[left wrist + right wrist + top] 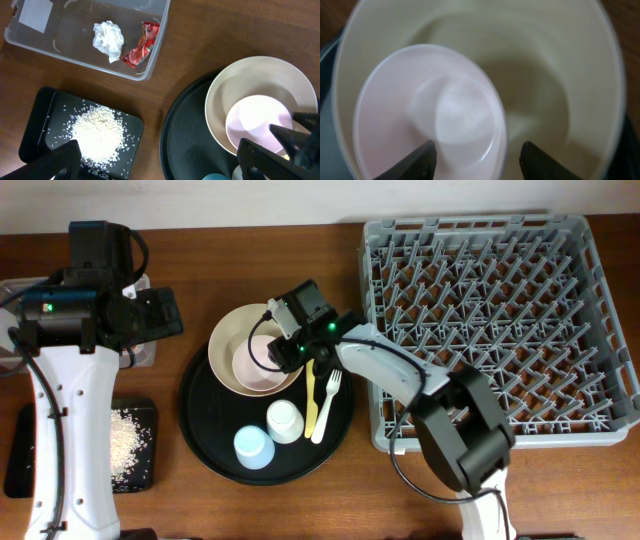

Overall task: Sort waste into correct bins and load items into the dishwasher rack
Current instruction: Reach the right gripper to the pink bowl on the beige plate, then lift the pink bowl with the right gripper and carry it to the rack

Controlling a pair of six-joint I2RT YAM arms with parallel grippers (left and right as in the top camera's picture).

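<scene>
My right gripper [277,343] [477,161] is open, low over the small pinkish bowl [255,368] [425,110]. Its fingers straddle the bowl's rim, one inside the bowl and one over the cream bowl [226,340] [560,75] that holds it. My left gripper [160,315] [160,167] is open and empty, high above the table. Below it, the clear tub [160,30] holds the tissue ball [108,40] and the red wrapper [142,44]. The shallow black tray [148,420] [40,115] holds the rice grains [125,442] [96,132].
The round black tray [205,430] carries the cream bowl, a white cup [284,420], a light blue cup [253,447], a yellow knife [311,395] and a white fork [330,402]. The grey dishwasher rack [490,320] stands at the right, with no items in it.
</scene>
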